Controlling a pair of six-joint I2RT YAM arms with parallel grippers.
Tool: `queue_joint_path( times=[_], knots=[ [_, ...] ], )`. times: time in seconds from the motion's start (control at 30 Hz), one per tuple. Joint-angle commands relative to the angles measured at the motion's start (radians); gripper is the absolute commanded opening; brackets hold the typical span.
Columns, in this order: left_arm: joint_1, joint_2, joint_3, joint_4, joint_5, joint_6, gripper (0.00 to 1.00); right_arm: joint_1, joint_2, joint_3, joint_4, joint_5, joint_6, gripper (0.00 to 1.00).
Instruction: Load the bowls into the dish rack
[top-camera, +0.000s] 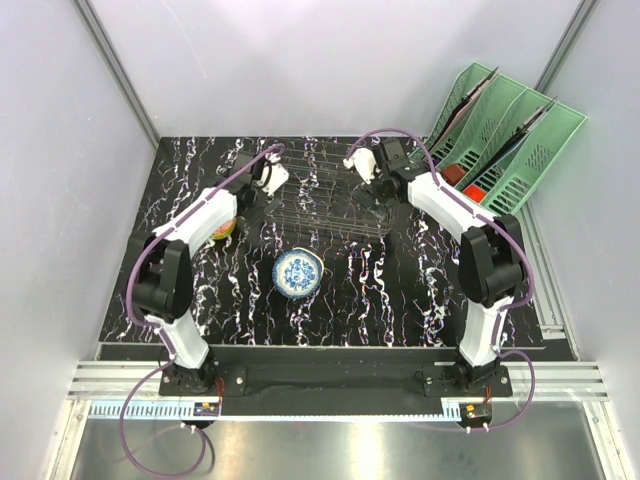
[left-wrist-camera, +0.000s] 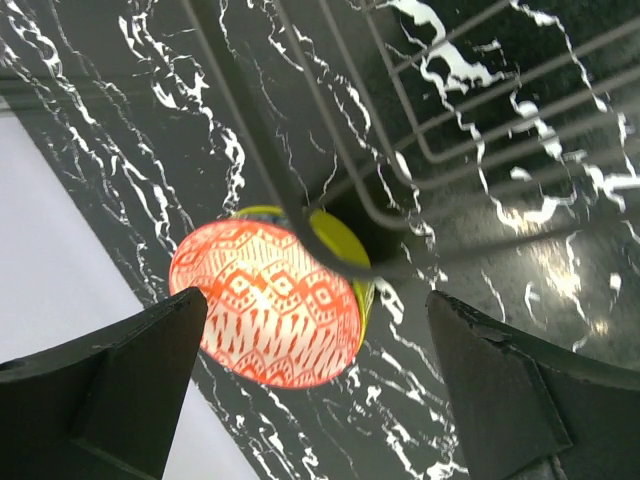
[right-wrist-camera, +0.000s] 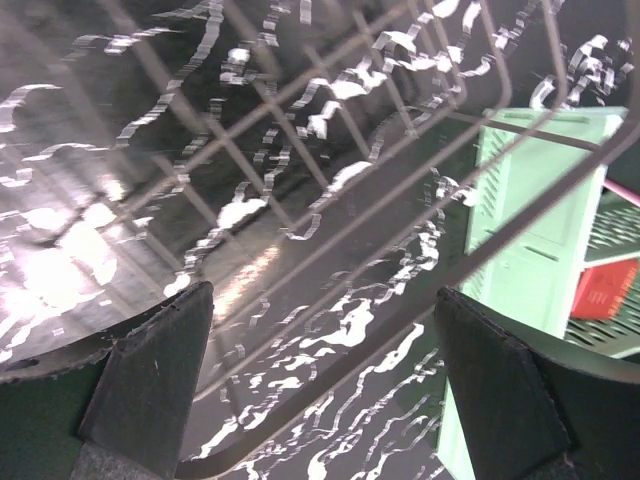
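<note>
Dish rack (top-camera: 330, 195): wire, upper centre, no bowls in yet. Blue-floral bowl (top-camera: 298, 272): frame centre, on tabletop (top-camera: 400, 290). Red-patterned bowl (left-wrist-camera: 265, 300) stacked w/ yellow bowl (left-wrist-camera: 345, 240): left of rack. Left gripper (left-wrist-camera: 315, 310), right gripper (right-wrist-camera: 325, 300): both wide, empty, at rack ends; prob. poised for pickup.

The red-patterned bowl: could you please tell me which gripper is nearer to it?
Left. The left gripper hovers beside the red-patterned bowl at the dish rack's left end; the right gripper is across the rack.
</note>
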Motion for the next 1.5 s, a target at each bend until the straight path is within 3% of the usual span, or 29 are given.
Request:
queue_joint_path(
  times=[0.0,0.4,0.7,1.47],
  knots=[
    [-0.003,0.056,0.102,0.035,-0.058,-0.03,0.99,0.037,-0.073,-0.027,-0.016,-0.072,-0.007,1.0],
    [-0.004,0.237,0.309,0.046,-0.147,-0.08,0.99,0.121,-0.128,-0.075,-0.048,-0.154,-0.007,1.0],
    [-0.012,0.358,0.442,0.04,-0.198,-0.07,0.99,0.17,-0.069,-0.043,-0.056,-0.153,-0.009,1.0],
    [-0.061,0.579,0.757,-0.026,-0.233,-0.057,0.99,0.252,0.155,0.295,-0.119,-0.145,-0.007,1.0]
  ],
)
